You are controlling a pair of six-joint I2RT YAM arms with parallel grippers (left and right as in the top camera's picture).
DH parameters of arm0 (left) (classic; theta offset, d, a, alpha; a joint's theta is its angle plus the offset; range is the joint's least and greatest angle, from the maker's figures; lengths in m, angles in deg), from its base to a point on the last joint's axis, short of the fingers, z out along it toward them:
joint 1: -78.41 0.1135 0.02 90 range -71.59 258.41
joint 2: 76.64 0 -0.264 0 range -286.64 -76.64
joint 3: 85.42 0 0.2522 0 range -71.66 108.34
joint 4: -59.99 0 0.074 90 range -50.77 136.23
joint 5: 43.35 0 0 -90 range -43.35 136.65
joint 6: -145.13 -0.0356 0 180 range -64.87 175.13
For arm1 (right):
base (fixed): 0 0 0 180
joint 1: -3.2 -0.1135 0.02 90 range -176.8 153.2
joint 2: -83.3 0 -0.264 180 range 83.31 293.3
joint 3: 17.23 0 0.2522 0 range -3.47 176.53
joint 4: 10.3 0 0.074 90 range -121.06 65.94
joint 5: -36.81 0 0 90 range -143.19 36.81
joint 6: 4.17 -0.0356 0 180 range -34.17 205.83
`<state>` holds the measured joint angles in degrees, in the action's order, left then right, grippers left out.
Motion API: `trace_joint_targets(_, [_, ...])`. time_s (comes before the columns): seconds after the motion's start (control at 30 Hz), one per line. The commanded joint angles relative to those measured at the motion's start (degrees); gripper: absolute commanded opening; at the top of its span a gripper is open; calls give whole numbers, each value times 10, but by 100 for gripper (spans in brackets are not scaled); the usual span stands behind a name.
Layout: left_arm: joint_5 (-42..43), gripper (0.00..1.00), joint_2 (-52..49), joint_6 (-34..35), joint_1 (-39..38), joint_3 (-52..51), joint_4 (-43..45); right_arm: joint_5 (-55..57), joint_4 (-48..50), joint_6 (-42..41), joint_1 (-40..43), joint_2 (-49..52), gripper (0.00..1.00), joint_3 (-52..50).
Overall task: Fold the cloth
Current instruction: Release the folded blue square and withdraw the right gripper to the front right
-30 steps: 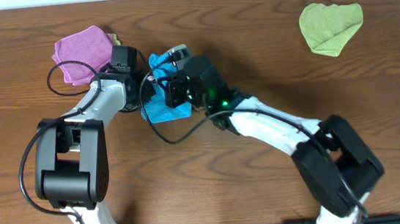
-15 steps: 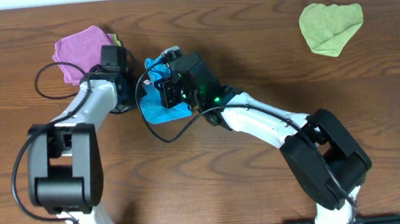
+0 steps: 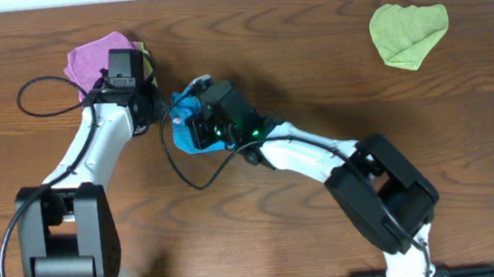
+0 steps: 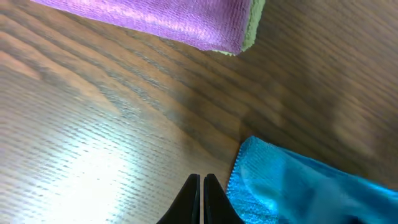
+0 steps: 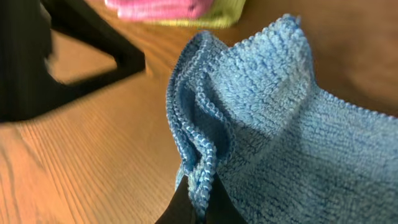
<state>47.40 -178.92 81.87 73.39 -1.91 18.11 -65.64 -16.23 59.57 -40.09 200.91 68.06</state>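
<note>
Cloth (image 5: 273, 124) of sky-blue terry lies between my arms, mostly hidden from above under my right wrist. My right pincer (image 5: 198, 200) grasps its bunched edge; my left pincer (image 4: 202, 185) is clenched empty beside it.

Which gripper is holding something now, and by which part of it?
The right gripper pinches the sky-blue terry cloth at a bunched, stitched edge. The left gripper is shut on nothing.

Bare wood gap between pink cloth (image 4: 155, 18) and blue cloth (image 4: 298, 193).
</note>
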Motion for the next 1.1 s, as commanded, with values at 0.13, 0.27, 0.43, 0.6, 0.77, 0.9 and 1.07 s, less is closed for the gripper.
trace_joint_targets(0.13, [-18, 5, 39, -10, 3, -5, -6, -2, -4, 10, -14, 16, 3, 11])
trace_joint_targets(0.27, [-18, 6, 52, -12, 3, -5, -8, 0, 1, 11, -14, 17, 33, 11])
trace_joint_targets(0.43, [-20, 6, 68, -15, 13, -5, -13, -37, 15, 11, -14, 17, 48, 14])
trace_joint_targets(0.6, [-19, 6, 76, -15, 29, -5, -19, -66, 18, 4, -14, 17, 54, 18])
trace_joint_targets(0.77, [-16, 6, 86, -15, 41, -5, -21, -103, 17, -13, -17, 17, 54, 19])
trace_joint_targets(0.9, [-11, 6, 91, -14, 48, -5, -21, -105, 17, -16, -26, 17, 55, 19])
trace_joint_targets(1.07, [-11, 17, 96, -15, 51, -5, -35, -95, 9, -16, -13, -6, 59, 19])
